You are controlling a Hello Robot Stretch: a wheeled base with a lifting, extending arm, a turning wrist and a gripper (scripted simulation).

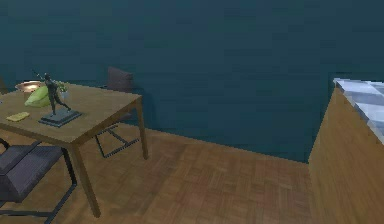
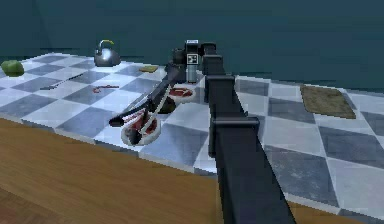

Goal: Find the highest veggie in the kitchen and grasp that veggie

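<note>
Green lump (image 2: 12, 68): rounded, dull yellow-green. It lies on the counter (image 2: 60, 112) at the arm side view's 9 o'clock edge, partly cut by the frame. Too small to name the kind. The counter top is blue and white checks, with a wood front below.

From the lump at 2 o'clock: grey kettle (image 2: 105, 52) with a hoop handle, upright, well apart from the lump. Toward 3 o'clock: thin red scrap (image 2: 104, 89), then a small tan bit (image 2: 150, 69).

Two plates lie near the arm (image 2: 235, 150). The near plate (image 2: 143, 133) has red and dark bits in it. The far plate (image 2: 181, 94), just beside the arm, has a red bit on it.

Gripper (image 2: 133, 117): the dark body slants from the white squares toward 7 o'clock, and the fingers end at or over the near plate; cannot tell which. Cannot tell whether it grasps anything. The lump is well apart, at the gripper's 10 o'clock, with the red scrap between them.

Brown mat (image 2: 322, 100) on the counter at 3 o'clock.

Forward view: counter end at 3 o'clock. Wood table (image 1: 100, 105) at 9 o'clock, bearing a dark statue (image 1: 58, 105), a pale green thing (image 1: 40, 97) and a yellow thing (image 1: 17, 117). Far chair (image 1: 120, 80) and near chair (image 1: 25, 165) stand at the table. Teal wall (image 1: 230, 60) behind.
</note>
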